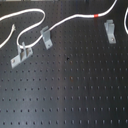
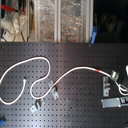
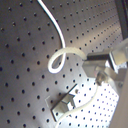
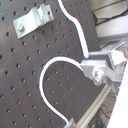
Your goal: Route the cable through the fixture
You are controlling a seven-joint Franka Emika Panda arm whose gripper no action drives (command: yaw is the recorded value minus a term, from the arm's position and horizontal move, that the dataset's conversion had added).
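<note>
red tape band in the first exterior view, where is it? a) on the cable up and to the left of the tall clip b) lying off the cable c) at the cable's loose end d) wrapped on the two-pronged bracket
a: the red tape band wraps the cable, just up-left of the tall fixture.

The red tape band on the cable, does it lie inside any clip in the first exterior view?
No. The red tape band lies on bare board, apart from the nearest clip.

Tool (image 2: 116, 76) low at second exterior view's right edge, jaws clamped on cable (image 2: 75, 71).
</note>
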